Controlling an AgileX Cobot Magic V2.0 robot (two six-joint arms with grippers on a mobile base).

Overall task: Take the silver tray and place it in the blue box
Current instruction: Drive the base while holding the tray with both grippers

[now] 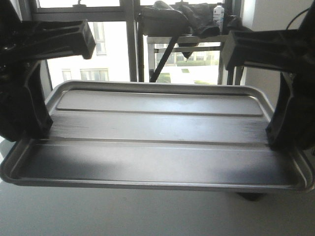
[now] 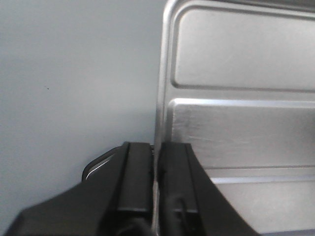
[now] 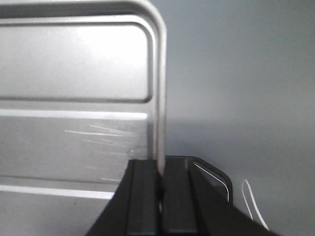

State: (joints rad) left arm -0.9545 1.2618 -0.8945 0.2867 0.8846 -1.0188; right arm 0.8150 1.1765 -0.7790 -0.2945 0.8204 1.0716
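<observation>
The silver tray (image 1: 157, 147) fills the front view, held level above the pale table. My left gripper (image 1: 34, 130) is shut on the tray's left rim; in the left wrist view the left gripper (image 2: 156, 162) has one finger on each side of the rim of the tray (image 2: 241, 123). My right gripper (image 1: 285, 135) is shut on the right rim; the right wrist view shows the right gripper (image 3: 160, 172) pinching the rim of the tray (image 3: 74, 98). The blue box is out of view.
Behind the tray is a window with a dark frame (image 1: 130, 44), and a table (image 1: 187, 42) carrying dark bags and a bottle (image 1: 218, 14). The pale tabletop (image 1: 147, 216) lies below the tray. A thin white cable (image 3: 253, 204) lies on the surface by the right gripper.
</observation>
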